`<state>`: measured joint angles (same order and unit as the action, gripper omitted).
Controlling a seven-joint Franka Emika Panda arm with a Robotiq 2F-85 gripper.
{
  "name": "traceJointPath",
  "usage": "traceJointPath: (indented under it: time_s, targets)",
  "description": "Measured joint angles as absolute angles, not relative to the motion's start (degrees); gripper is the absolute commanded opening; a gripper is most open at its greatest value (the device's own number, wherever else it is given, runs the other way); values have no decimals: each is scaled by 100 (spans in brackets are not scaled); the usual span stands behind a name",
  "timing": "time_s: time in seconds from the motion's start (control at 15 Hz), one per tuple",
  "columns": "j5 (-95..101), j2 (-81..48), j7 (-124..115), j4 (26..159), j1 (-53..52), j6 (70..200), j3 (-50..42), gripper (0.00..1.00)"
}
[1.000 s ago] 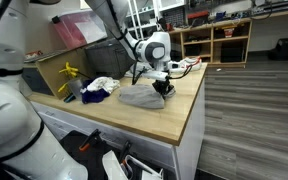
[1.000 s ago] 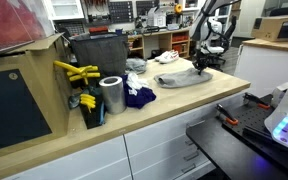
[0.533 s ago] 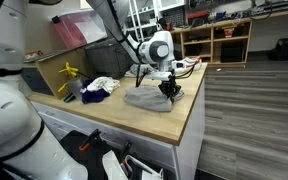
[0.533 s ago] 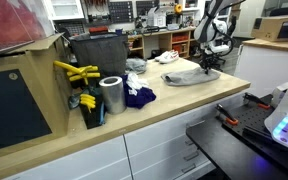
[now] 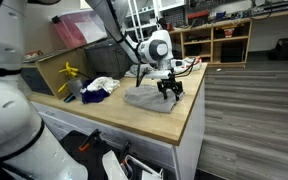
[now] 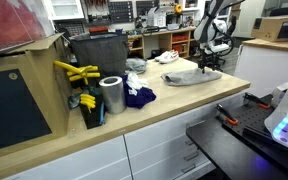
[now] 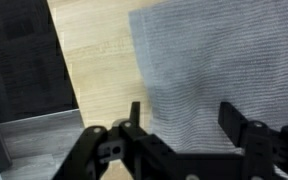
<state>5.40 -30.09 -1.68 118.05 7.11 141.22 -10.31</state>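
Looks like the letting-go step over the grey cloth (image 5: 144,98), judging by the gripper (image 5: 170,92) spread wide and pinching nothing. Hangs just above the cloth's edge near the end of the bench (image 5: 134,128), as seen in both exterior views. Lies rumpled but mostly flat on the bare wood, well apart from the blue rag (image 6: 139,97) and metal can (image 6: 111,95). Shows, in the wrist view, fingers (image 7: 134,112) straddling fabric beside its border. Calls next for a straight lift clear of the folds, without snagging any.
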Motion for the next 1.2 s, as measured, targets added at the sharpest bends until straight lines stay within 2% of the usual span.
traceJointPath:
  time_s: [0.6,1.2]
  targets:
    - [785,-2534,275,11720,559,13801,-812,100]
    - [540,-2745,593,11225,591,13503,-421,100]
